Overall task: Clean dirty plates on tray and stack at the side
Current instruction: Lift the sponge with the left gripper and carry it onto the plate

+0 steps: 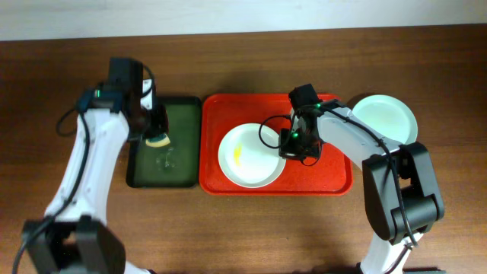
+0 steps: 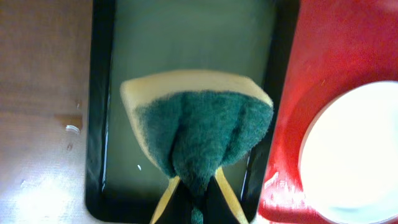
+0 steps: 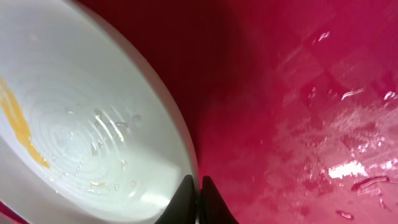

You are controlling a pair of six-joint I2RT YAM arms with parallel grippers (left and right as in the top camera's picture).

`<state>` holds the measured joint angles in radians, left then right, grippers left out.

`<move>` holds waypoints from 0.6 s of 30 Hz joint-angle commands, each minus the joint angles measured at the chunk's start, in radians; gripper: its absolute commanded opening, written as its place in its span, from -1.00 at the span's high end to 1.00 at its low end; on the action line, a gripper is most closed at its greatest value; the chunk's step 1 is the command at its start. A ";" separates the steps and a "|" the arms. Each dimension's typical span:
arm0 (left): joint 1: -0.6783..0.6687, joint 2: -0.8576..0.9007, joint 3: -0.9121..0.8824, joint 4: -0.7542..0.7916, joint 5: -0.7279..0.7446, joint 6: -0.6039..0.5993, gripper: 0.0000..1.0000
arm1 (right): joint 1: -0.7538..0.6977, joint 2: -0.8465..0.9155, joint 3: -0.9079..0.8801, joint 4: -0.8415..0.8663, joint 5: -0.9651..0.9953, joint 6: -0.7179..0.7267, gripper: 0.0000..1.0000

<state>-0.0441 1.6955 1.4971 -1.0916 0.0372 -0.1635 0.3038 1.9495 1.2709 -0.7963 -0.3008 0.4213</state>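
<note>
Right gripper point(image 3: 198, 198) pinching the rim of the white plate point(image 3: 93, 124): hold firm on the tray point(image 1: 335, 176), then bring the sponge point(image 2: 199, 124) clamped in left gripper point(image 2: 198, 206) onto the yellow smear point(image 3: 18, 124)

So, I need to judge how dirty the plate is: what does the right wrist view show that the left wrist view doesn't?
Only the right wrist view: a yellow smear on the plate, water beads on it, and the right jaws shut on its rim. Only the left wrist view: the sponge, pinched in the left jaws, over the green tray. Both: the white plate lying in the red tray.
</note>
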 commanded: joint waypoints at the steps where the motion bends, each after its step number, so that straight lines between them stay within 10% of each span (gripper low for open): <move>1: -0.005 0.141 0.191 -0.110 0.012 0.024 1.00 | 0.004 0.002 -0.004 0.008 -0.006 0.037 0.92; 18: -0.351 0.350 0.200 0.016 0.055 -0.003 1.00 | 0.006 0.003 -0.005 0.011 -0.029 0.059 0.92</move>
<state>-0.3546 2.0071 1.6794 -1.0962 0.0540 -0.1581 0.3038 1.9495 1.2705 -0.7849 -0.3206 0.4690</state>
